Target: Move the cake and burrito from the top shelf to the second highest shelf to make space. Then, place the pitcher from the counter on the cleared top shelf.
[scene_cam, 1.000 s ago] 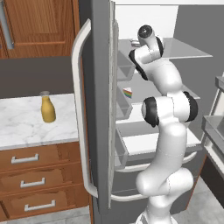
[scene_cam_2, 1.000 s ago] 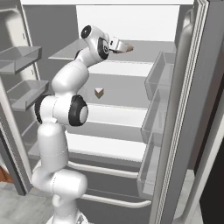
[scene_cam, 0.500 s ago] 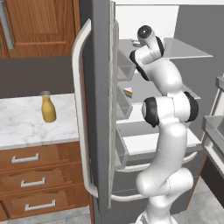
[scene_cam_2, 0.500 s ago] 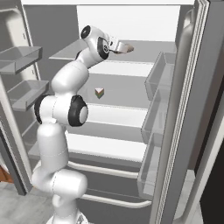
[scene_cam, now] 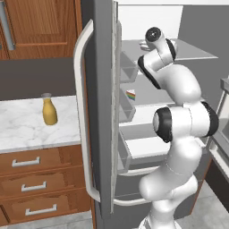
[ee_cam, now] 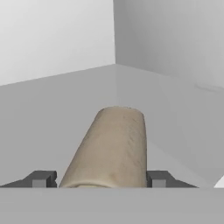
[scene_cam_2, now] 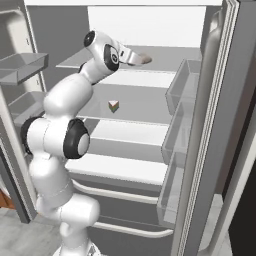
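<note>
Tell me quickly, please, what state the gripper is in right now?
Gripper: jaws parted, one on each side of the burrito on the top shelf; whether they already grip it cannot be told.

To my upper left hang brown wooden wall cabinets (scene_cam: 42,24) above a dark grey backsplash (scene_cam: 38,79). The open fridge's grey door (scene_cam: 103,112) carries a long pale handle (scene_cam: 82,120); grey floor (scene_cam_2: 15,235) lies below.

burrito (ee_cam: 111,146): I see a tan roll lying on the top shelf (scene_cam_2: 175,54)
cake (scene_cam_2: 114,105): rainbow slice on the second highest shelf (scene_cam_2: 145,102)
pitcher (scene_cam: 49,110): upright, yellow-filled, on the surface (scene_cam: 22,127)
</note>
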Tool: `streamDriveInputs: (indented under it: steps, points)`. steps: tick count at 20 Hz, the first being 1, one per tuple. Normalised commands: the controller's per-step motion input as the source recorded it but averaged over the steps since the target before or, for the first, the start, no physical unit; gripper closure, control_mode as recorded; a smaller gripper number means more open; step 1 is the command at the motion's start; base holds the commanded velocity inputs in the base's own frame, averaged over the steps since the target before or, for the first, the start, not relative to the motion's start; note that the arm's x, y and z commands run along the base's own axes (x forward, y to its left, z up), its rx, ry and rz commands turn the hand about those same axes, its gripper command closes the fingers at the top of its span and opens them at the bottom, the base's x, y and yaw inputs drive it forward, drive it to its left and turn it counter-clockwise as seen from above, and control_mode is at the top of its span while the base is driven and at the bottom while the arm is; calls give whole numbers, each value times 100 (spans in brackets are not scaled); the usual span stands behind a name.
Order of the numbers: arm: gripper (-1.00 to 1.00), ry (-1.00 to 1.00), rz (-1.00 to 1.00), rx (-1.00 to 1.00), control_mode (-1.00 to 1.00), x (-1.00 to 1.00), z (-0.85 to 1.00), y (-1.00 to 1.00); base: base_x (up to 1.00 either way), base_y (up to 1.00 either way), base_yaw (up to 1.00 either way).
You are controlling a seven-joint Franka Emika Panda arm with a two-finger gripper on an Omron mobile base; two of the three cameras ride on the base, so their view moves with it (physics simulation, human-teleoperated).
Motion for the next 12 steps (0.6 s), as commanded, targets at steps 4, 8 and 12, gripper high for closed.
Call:
streamDriveInputs:
  steps: [4, 8, 12]
  points:
    - [100, 0, 0, 0, -100, -100, 0, 0, 0, 0, 0]
    - [100, 0, 0, 0, -100, -100, 14, 0, 0, 0, 0]
    - [100, 0, 0, -2, -100, -100, 25, 0, 0, 0, 0]
